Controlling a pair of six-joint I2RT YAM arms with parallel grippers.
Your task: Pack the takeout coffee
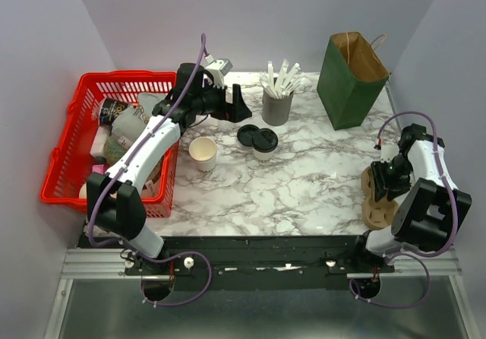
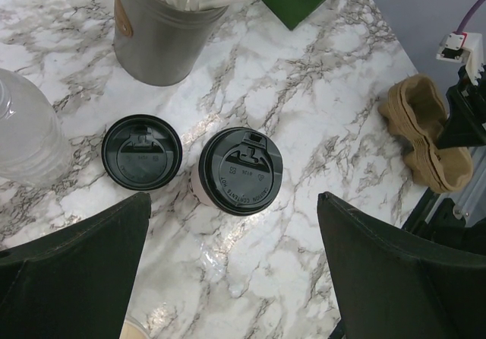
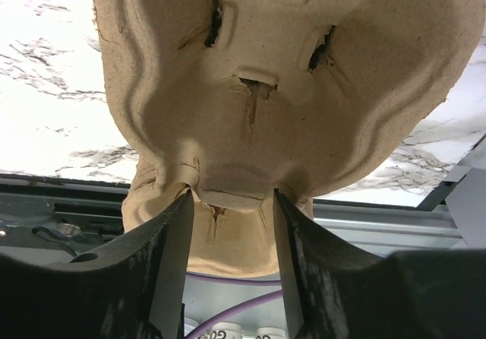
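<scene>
Left pincer [image 2: 235,278]: hangs spread to its widest above and to the left of the takeout coffee [image 2: 239,172], touching nothing. Right pincer [image 3: 228,225]: pinches the narrow middle ridge of a pulp carrier [image 3: 281,88], one finger pressed against each side.

Takeout coffee, seen from overhead: stands upright with its black lid on, a little toward 12 o'clock from the middle of the marble desk [image 1: 304,179]. Has a loose black lid [image 1: 247,134] just beside it at 10 o'clock, a grey cup of white sticks [image 1: 277,105] near at 1 o'clock, a green paper bag [image 1: 351,80] farther off at 2 o'clock, and an open cream cup [image 1: 203,153] at 9 o'clock. Sits well apart from the carrier, which lies at the desk's 4 o'clock edge. Beyond the open cup, at 9 o'clock: a red basket [image 1: 72,164] of clutter.

Likely trouble from here: may crush the thin paper wall or pop the lid if squeezed too hard. Could tip the cup if brought down off-centre, or clip the loose lid, given the small gap between them. On the other side, risks tearing soft pulp held only by a slim ridge, or dropping the carrier off the near edge.
</scene>
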